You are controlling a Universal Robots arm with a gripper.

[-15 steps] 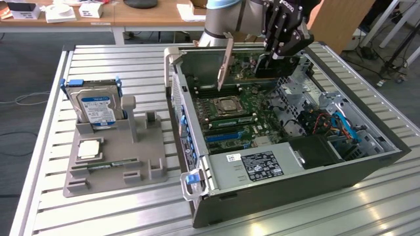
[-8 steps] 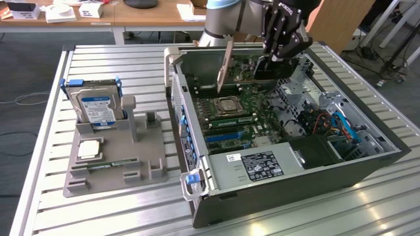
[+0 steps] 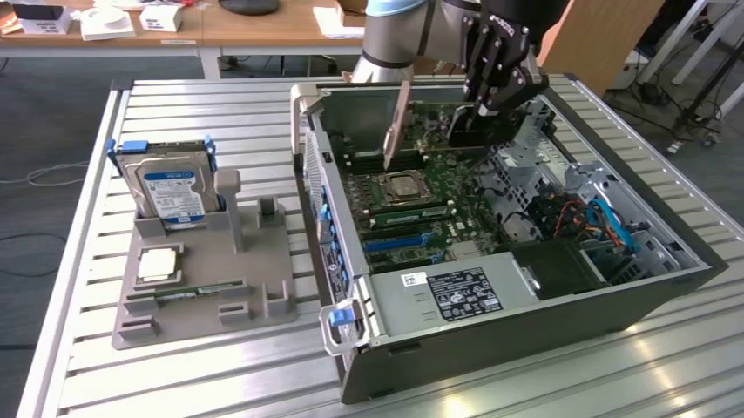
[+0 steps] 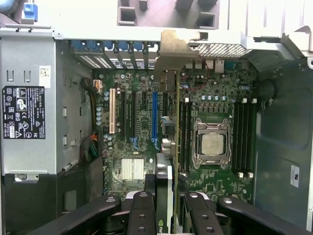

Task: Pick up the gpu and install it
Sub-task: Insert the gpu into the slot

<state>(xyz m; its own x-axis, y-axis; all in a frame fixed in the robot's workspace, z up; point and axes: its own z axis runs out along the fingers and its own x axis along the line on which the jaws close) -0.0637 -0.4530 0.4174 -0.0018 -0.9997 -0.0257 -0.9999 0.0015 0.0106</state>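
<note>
- Inside the open computer case [image 3: 651,287], the CPU socket [image 4: 211,143] lies just beside the gpu [image 4: 169,122]; the power supply [image 3: 459,292] sits at the case's near end.
- The gripper [image 4: 164,193] reaches down into the case, clamped on the gpu, which stands on edge.
- The exterior view shows a hard drive [image 3: 172,192] outside the case.

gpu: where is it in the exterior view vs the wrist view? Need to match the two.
Exterior view: the gpu is held by the gripper above the motherboard, at the far end of the open case.
Wrist view: the gpu is seen edge-on, clamped between the fingers, over the slots.
Shared landmark: the CPU socket, which lies next to the card's edge in the wrist view.
</note>
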